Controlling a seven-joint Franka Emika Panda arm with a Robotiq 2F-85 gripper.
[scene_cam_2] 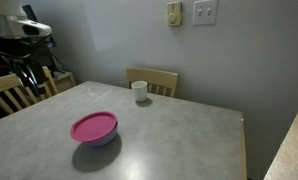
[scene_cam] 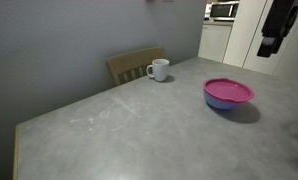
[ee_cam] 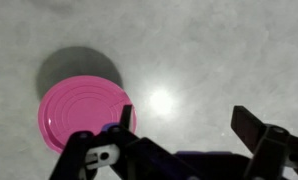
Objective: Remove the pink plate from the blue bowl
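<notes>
The pink plate point(scene_cam: 229, 90) lies on top of the blue bowl point(scene_cam: 227, 103) on the grey table, seen in both exterior views; the plate point(scene_cam_2: 93, 126) covers the bowl point(scene_cam_2: 97, 140). In the wrist view the pink plate point(ee_cam: 81, 112) lies below and to the left, hiding the bowl. My gripper point(ee_cam: 187, 118) is open and empty, high above the table, with its fingers spread over bare tabletop beside the plate. The arm point(scene_cam: 278, 28) shows at the top right edge of an exterior view.
A white mug point(scene_cam: 159, 69) stands at the table's far edge, in front of a wooden chair point(scene_cam: 135, 64). It also shows in the other exterior view point(scene_cam_2: 139, 91). More chairs point(scene_cam_2: 14, 92) stand beside the table point(scene_cam_2: 179, 130).
</notes>
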